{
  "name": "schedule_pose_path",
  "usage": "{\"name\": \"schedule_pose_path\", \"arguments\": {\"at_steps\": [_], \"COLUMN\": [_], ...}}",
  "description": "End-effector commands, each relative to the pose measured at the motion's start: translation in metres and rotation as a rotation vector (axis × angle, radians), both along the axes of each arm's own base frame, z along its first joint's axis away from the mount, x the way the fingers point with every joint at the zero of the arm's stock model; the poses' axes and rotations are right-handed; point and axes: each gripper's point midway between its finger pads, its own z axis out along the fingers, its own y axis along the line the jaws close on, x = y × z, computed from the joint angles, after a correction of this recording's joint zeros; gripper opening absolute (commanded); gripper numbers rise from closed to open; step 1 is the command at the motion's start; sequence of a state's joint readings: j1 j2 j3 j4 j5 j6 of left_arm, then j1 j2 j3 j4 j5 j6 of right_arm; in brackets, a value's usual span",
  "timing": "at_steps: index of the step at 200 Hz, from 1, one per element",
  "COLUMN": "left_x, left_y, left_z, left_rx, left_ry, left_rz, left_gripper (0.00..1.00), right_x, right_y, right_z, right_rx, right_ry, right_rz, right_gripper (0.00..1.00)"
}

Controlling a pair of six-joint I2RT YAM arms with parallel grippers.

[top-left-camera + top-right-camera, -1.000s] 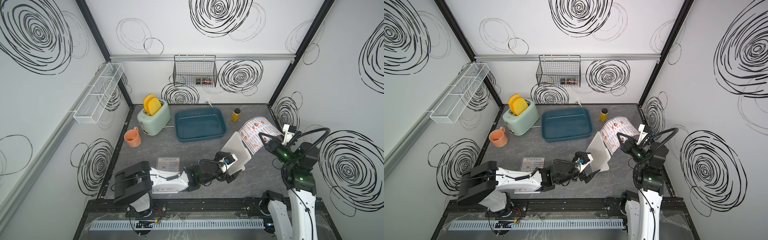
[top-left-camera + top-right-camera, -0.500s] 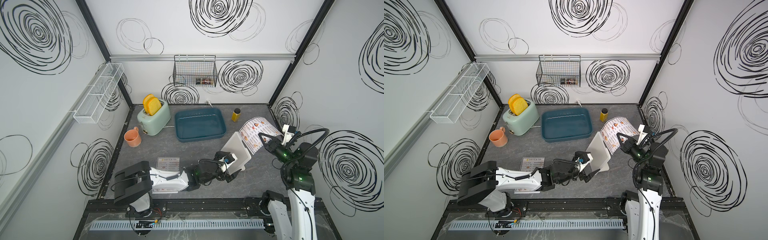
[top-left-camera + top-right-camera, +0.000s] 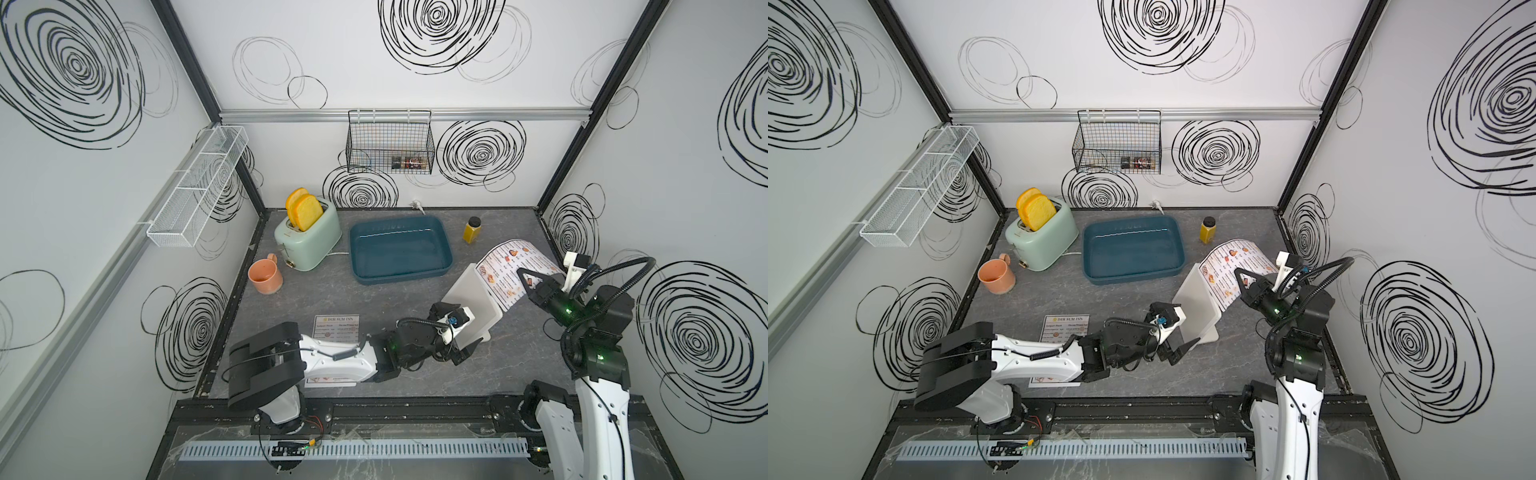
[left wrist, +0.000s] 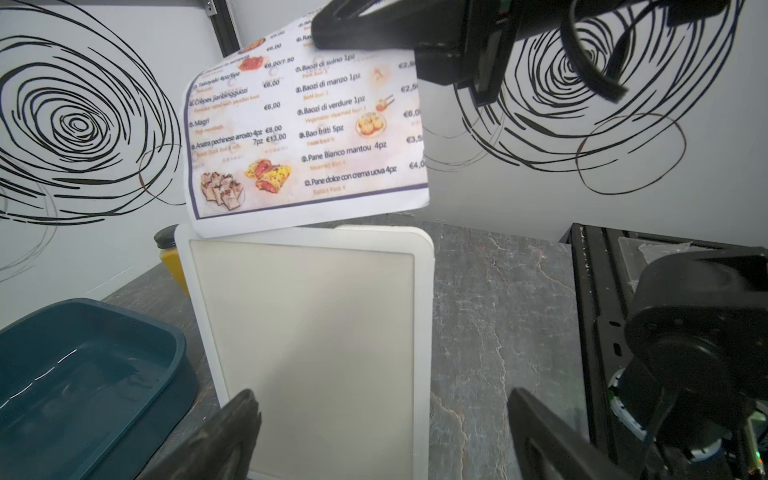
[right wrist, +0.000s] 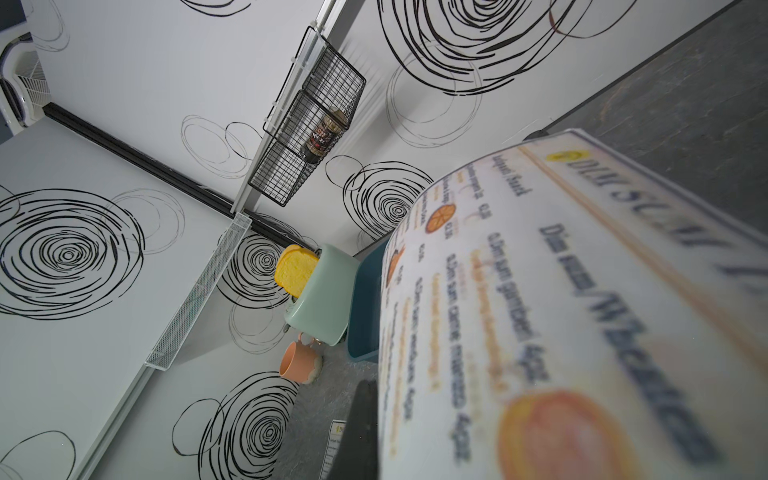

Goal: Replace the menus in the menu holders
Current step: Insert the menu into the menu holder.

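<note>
The menu holder (image 3: 473, 305) (image 3: 1196, 307) (image 4: 307, 332), a white leaning stand, is on the table's right side, and its window shows blank. My left gripper (image 3: 457, 332) (image 3: 1175, 332) (image 4: 382, 415) is open, one finger in front of its lower part and the other past its side edge. My right gripper (image 3: 528, 282) (image 3: 1244, 280) (image 5: 374, 436) is shut on a curled menu (image 3: 509, 266) (image 3: 1231, 264) (image 4: 307, 124) (image 5: 561, 311). That sheet's lower edge hangs at the holder's top rim. A second menu (image 3: 336, 326) (image 3: 1067, 326) lies flat under my left arm.
A dark blue tray (image 3: 446, 249) is behind the holder, with a yellow jar (image 3: 472, 230) to its right. A mint toaster (image 3: 309, 241) with bread and an orange cup (image 3: 265, 277) occupy the back left. A wire basket (image 3: 390, 143) hangs on the back wall.
</note>
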State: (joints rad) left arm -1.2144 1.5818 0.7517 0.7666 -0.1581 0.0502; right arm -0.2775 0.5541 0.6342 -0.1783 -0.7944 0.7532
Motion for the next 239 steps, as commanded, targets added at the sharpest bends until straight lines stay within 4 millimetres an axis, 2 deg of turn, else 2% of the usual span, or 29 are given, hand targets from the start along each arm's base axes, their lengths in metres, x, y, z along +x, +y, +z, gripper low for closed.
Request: {"name": "schedule_pose_path", "arguments": {"at_steps": [1, 25, 43, 130, 193, 239], "left_x": [0.004, 0.004, 0.003, 0.004, 0.004, 0.004], "left_y": [0.002, 0.001, 0.001, 0.001, 0.001, 0.002], "left_z": [0.024, 0.024, 0.023, 0.023, 0.024, 0.025], "left_rx": [-0.082, -0.082, -0.082, -0.081, -0.083, -0.082], "left_ry": [-0.021, -0.020, -0.020, -0.021, -0.021, -0.021], "left_rz": [0.011, 0.011, 0.009, 0.010, 0.013, 0.015], "left_gripper": [0.96, 0.96, 0.96, 0.96, 0.96, 0.96], "right_x": [-0.003, -0.003, -0.003, -0.003, 0.000, -0.001], "right_y": [0.003, 0.005, 0.005, 0.003, -0.006, -0.011], "right_z": [0.008, 0.020, 0.021, 0.003, -0.008, -0.006], "right_rx": [0.006, 0.030, 0.033, 0.028, -0.021, -0.053], "right_ry": [-0.046, -0.085, -0.090, -0.037, 0.016, 0.016], "right_rz": [0.017, 0.034, 0.033, 0.018, -0.045, -0.072], "right_gripper": [0.00, 0.00, 0.00, 0.00, 0.00, 0.00]}}
